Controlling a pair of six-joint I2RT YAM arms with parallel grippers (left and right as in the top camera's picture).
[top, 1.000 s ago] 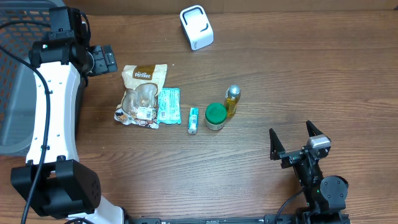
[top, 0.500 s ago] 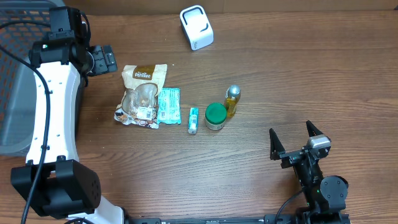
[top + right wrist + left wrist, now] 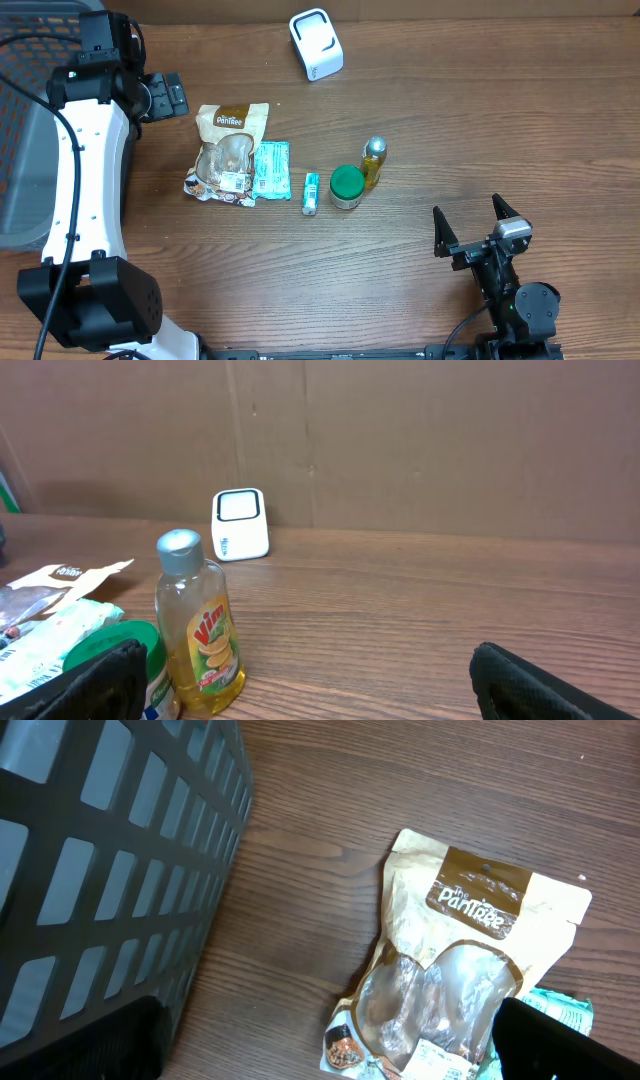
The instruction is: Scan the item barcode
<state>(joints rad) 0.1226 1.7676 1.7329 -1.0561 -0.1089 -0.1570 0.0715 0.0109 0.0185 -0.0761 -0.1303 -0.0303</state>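
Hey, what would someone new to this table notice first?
A row of small groceries lies mid-table: a Pantree snack pouch, a teal packet, a small tube, a green-lidded jar and a yellow Vim bottle. The white scanner stands alone at the far edge, and a dark slatted basket sits at the left.

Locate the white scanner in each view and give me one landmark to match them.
Overhead: the white scanner sits top centre, near the table's far edge.
Left wrist: not in it.
Right wrist: left of centre, farther back than the yellow bottle.
Shared landmark: the brown snack pouch, left of centre overhead, centre-right in the left wrist view, at the left edge in the right wrist view.
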